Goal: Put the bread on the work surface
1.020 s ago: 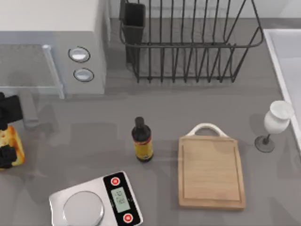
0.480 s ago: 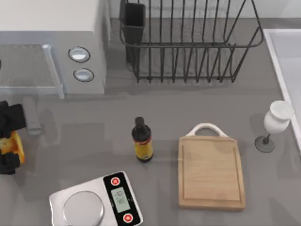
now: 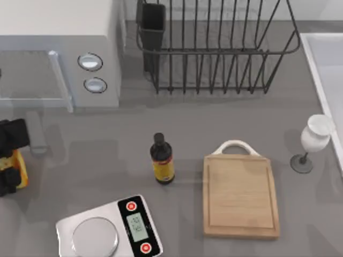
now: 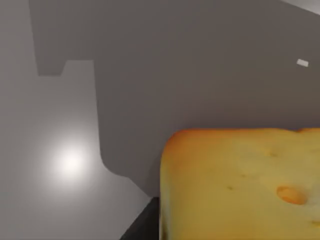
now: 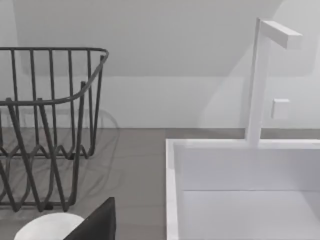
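At the counter's left edge, the left gripper [image 3: 7,160] is clamped on the bread [image 3: 17,169]; the bread [image 4: 240,185] looms close in the left wrist view. The board [image 3: 241,195] lies well apart near the front right, beside the bottle [image 3: 162,160].

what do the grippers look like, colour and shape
The left gripper, at the top view's left edge, is matte black and blocky, with chunky squared fingers. A dark, flat, angular finger edge shows in the right wrist view. No cables or markings are visible.
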You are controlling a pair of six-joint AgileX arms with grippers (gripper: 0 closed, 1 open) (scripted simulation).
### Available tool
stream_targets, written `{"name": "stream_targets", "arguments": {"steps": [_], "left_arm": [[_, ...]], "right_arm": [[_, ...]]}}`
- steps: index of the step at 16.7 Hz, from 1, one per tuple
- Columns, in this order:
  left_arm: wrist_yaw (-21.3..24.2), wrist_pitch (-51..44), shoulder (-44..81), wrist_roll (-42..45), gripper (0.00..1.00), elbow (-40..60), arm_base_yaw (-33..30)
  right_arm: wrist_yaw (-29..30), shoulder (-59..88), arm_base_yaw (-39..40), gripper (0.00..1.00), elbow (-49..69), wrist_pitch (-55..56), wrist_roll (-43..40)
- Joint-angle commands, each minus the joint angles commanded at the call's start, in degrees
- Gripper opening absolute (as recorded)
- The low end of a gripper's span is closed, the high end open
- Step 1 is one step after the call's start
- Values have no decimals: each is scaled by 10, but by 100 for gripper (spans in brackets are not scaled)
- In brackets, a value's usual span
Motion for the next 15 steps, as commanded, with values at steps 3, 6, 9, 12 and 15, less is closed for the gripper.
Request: {"name": "stream_targets", "arguments": {"steps": [3,6,9,12,15], "left_arm": [[0,0,0,0,2,0,0],[0,0,0,0,0,0,0],[0,0,0,0,0,0,0],[0,0,-2,1,0,0,-1],[-2,-23,-12,1,0,18,-1]], "right_arm": [[0,0,0,100,0,0,0],[0,0,0,100,0,0,0],[0,0,0,100,0,0,0],[0,0,0,100,0,0,0],[0,0,0,100,0,0,0]]}}
